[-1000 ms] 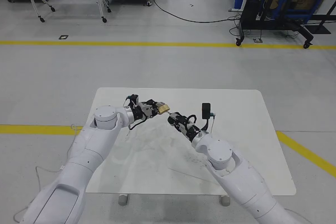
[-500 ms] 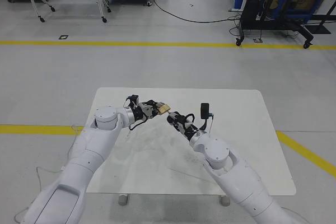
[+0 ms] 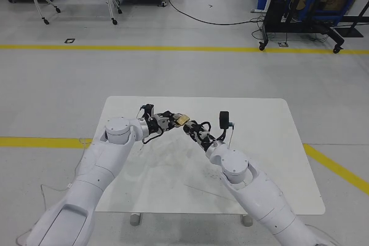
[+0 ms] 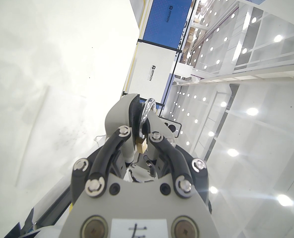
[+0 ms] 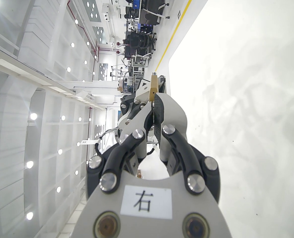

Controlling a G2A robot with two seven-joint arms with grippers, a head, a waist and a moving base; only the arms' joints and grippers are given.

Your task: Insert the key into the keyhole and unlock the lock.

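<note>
Above the table (image 3: 264, 178), the left gripper (image 4: 143, 115) was clamped on the brass lock (image 5: 152, 87); the right gripper (image 5: 154, 100), pinched shut apparently on a key hidden between its pads (image 5: 159, 107), met the lock end-on; the step wanted key and keyhole aligned, a gentle press, then a twist.

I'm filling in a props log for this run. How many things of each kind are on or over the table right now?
Padlock, brass, held in the left hand: 1
Hand: 2, the left one and the right hand
Table: 1
Total: 4
Any key is hidden in the right hand's pinch, so uncounted.
</note>
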